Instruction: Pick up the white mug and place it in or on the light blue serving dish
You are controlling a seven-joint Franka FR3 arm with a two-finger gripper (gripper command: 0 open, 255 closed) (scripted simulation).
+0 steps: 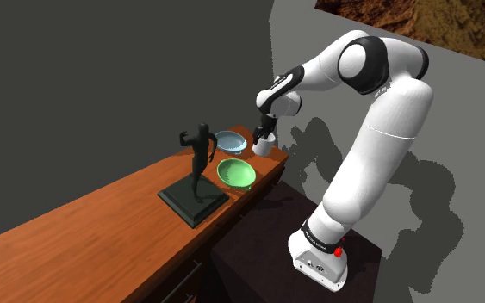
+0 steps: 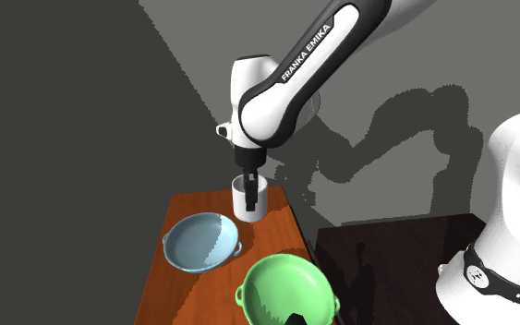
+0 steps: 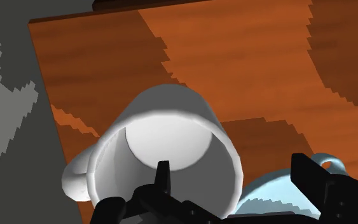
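The white mug (image 1: 263, 148) (image 2: 248, 205) (image 3: 171, 121) stands upright on the far end of the wooden table (image 1: 85, 245). My gripper (image 1: 264, 135) (image 2: 248, 183) (image 3: 231, 168) comes down on it from above. It is open and straddles the mug's wall: one finger is inside the mug, the other finger (image 3: 312, 175) is outside, on the side toward the dish. Neither finger presses the wall. The light blue serving dish (image 1: 230, 140) (image 2: 200, 242) (image 3: 274, 191) rests on the table right next to the mug and holds nothing.
A green bowl (image 1: 237, 172) (image 2: 285, 291) sits beside the blue dish, nearer the stand. A dark figurine on a square base (image 1: 197, 176) stands further along the table. A grey wall rises behind the table's far end.
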